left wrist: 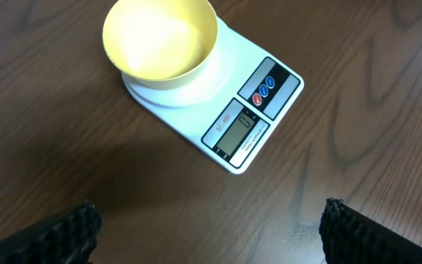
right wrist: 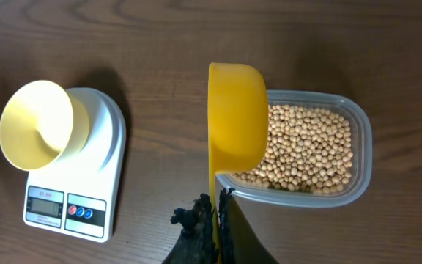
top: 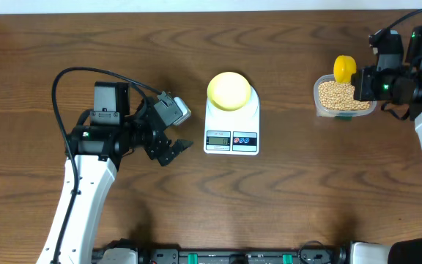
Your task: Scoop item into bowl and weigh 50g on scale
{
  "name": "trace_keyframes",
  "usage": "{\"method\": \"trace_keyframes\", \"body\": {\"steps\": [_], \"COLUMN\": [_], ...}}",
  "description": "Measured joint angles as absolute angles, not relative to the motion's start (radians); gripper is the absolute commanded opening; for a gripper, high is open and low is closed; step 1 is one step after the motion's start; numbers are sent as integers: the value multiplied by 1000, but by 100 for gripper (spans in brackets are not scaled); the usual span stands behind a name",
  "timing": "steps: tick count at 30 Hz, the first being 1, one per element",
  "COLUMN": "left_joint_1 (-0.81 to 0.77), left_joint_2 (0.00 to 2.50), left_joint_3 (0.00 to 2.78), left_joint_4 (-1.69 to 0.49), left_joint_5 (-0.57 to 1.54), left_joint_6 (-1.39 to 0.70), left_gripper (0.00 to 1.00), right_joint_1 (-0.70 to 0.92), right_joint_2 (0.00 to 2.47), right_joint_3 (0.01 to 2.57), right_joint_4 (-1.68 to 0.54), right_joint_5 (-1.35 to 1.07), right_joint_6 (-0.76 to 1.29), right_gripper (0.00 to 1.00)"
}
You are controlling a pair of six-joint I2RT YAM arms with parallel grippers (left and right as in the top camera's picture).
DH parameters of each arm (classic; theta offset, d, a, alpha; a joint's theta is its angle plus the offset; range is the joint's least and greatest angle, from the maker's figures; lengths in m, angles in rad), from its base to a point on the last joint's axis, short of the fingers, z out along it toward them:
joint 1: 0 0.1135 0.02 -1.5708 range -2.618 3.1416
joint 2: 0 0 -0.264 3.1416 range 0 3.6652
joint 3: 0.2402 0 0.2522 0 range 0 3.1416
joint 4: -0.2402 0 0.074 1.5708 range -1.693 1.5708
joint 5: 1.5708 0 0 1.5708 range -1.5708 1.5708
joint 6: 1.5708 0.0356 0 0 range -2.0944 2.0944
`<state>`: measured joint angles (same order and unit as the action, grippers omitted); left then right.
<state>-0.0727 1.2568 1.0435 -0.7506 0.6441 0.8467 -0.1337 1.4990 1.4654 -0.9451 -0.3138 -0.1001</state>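
Note:
The pale-yellow bowl (top: 229, 90) stands empty on the white scale (top: 231, 136) in mid-table; both show in the left wrist view, bowl (left wrist: 160, 40) and scale (left wrist: 251, 110), and in the right wrist view, bowl (right wrist: 36, 125) and scale (right wrist: 86, 198). Tan beans (top: 339, 94) fill a clear tub (right wrist: 357, 176) at the right. My right gripper (right wrist: 217, 202) is shut on the handle of a yellow scoop (right wrist: 237, 117), held on edge above the tub's rim. My left gripper (top: 173, 150) is open and empty, left of the scale; its fingertips (left wrist: 209, 227) frame bare table.
The wooden table's far edge runs along the top of the overhead view. A black cable (top: 86, 77) loops over the left arm. The clear tub (top: 321, 106) sits near the right gripper.

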Motion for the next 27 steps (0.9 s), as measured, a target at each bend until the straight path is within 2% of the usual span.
{"method": "trace_keyframes", "body": {"steps": [27], "left_joint_1": [-73], "left_joint_2": [1257], "left_joint_3": [1044], "left_joint_4": [-751], "left_joint_5": [644], "left_joint_6": [847], "left_gripper": [98], "right_joint_1": [-134], "right_joint_2": [1499], "right_joint_3": [1465], "right_joint_4": [-1025], "right_joint_5": [-245], "right_joint_6": [-146], "right_gripper": [1]}}
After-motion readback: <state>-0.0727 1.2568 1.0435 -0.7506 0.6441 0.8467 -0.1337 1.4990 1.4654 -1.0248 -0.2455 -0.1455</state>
